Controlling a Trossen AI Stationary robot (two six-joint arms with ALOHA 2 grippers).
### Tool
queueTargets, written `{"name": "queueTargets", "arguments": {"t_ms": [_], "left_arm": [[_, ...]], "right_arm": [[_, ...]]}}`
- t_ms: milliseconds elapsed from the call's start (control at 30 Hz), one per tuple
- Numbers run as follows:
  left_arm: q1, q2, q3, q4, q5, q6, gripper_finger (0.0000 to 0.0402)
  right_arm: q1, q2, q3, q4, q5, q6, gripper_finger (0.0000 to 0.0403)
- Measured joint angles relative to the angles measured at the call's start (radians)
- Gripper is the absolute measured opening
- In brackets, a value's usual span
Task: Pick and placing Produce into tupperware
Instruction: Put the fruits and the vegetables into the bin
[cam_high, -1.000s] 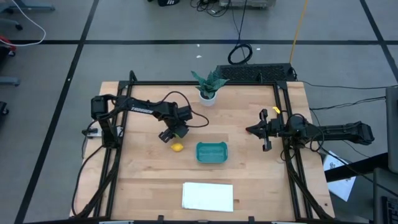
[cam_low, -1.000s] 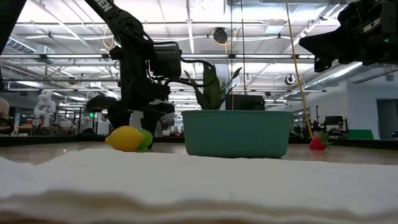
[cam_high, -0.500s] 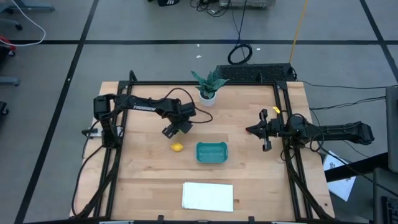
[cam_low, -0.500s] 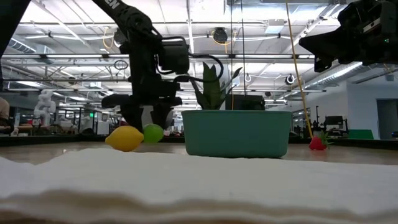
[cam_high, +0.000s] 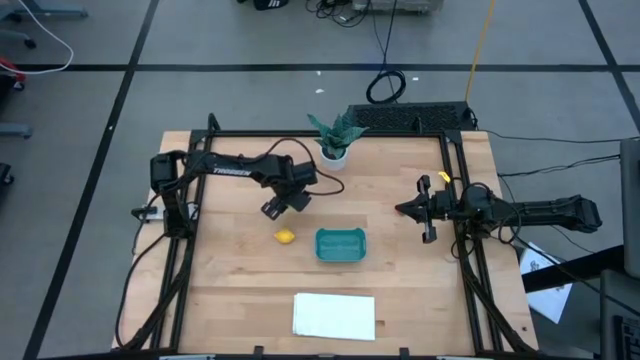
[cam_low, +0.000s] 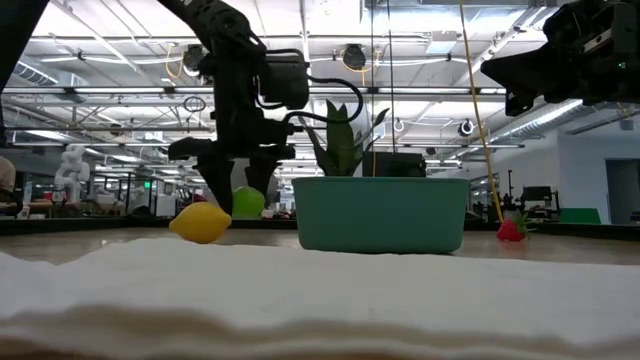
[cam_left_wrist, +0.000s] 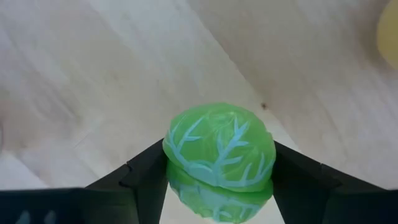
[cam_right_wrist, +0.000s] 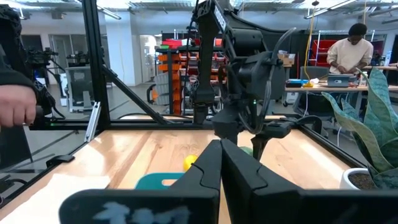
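Left gripper clamped on green ball, fingers on both sides, ball lifted clear of table for carry to tub; hangs over table middle, toward back edge, near potted plant

Ball ribbed with pale leaf veins, cabbage-like, glossy

Lemon on table just beside tub's left wall; red piece on table toward right edge

Tub holds nothing visible from above

Right gripper waits above right edge, fingers pressed together, holding nothing
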Motion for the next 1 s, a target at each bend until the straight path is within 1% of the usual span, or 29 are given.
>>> {"name": "queueTargets", "arguments": {"t_ms": [200, 367, 533, 733, 1000], "left_arm": [[-0.002, -0.001, 0.047, -0.048, -0.013, -0.013, 0.0222], [-0.005, -0.001, 0.113, -0.101, -0.005, -0.035, 0.0232], [-0.005, -0.002, 0.197, -0.172, 0.055, -0.054, 0.024], [-0.005, -0.002, 0.295, -0.258, 0.164, -0.067, 0.0227], [-0.005, -0.003, 0.386, -0.353, 0.2, -0.096, 0.0239]], "right_arm": [[0.0, 0.0, 0.0, 0.0, 0.0, 0.0, 0.0], [0.0, 0.0, 0.0, 0.0, 0.0, 0.0, 0.0], [0.0, 0.0, 0.0, 0.0, 0.0, 0.0, 0.0], [0.0, 0.0, 0.0, 0.0, 0.0, 0.001, 0.0], [0.0, 0.0, 0.0, 0.0, 0.0, 0.001, 0.0]]}}
